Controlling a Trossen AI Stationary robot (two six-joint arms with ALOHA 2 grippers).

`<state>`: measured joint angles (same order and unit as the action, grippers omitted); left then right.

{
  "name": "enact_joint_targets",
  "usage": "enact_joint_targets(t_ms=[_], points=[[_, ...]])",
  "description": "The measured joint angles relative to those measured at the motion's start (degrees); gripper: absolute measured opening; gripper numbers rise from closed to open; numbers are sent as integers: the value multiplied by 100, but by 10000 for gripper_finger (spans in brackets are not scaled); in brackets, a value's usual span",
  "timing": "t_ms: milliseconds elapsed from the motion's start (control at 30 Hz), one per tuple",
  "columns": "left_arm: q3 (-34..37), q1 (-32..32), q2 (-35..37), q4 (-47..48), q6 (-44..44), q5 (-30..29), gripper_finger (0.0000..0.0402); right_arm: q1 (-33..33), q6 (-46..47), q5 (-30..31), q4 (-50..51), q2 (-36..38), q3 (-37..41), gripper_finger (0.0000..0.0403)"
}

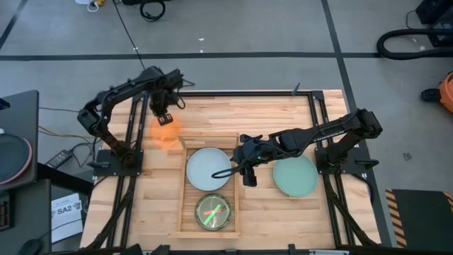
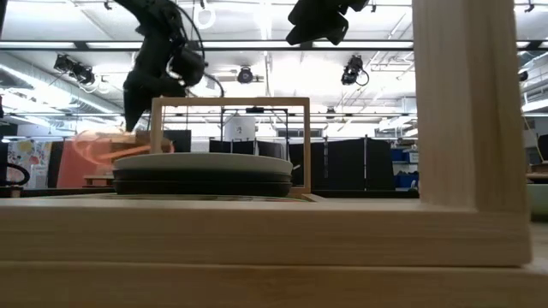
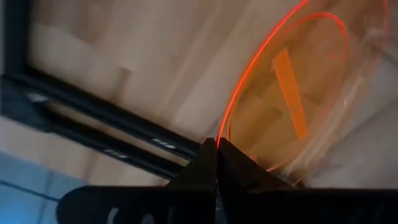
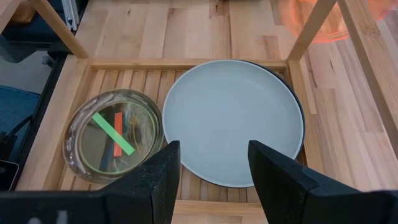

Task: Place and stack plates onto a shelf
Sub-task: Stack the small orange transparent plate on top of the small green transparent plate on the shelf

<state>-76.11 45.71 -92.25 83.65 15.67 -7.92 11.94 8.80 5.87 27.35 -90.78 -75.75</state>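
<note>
Inspector: Your left pincer is clamped on the orange plate, lifted over the surface beside the shelf.

Operator: And the right?

Inspector: Right pincer gapes empty above the pale plate, which tops the shelf's stack.

Only legible marking: "SA2" printed on a white sheet lying on the floor beside the worktop's left edge in the high view, with smaller print on the same sheet too fine to read; no readable text in the low or wrist views.
</note>
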Motion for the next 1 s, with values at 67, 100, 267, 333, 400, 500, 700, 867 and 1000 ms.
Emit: enact_joint_targets(t_ms=[67, 100, 267, 333, 400, 500, 700, 867, 1000], points=[[-261, 2, 0, 47, -6, -196, 3, 0, 0, 0, 0, 0, 0, 195], [-393, 2, 0, 57, -8, -285, 3, 0, 0, 0, 0, 0, 0, 195], [-1025, 1, 0, 87, -12, -563, 2, 0, 0, 0, 0, 0, 0, 195], [-1280, 2, 0, 86, -12, -595, 2, 0, 0, -1, 0, 0, 0, 195], [-1547, 2, 0, 95, -12, -602, 2, 0, -2, 0, 0, 0, 0, 195], [-1972, 0, 0, 102, -12, -602, 2, 0, -1, 0, 45, 0, 0, 195], [-2795, -2, 0, 123, -144, -599, 2, 11, 0, 0, 360, 0, 0, 195], [-3339, -125, 2, 202, -198, -464, 2, 76, 0, 11, 697, 66, 0, 195], [-3687, -322, 9, 234, -198, -266, 2, 129, 2, 55, 1027, 150, 0, 195]])
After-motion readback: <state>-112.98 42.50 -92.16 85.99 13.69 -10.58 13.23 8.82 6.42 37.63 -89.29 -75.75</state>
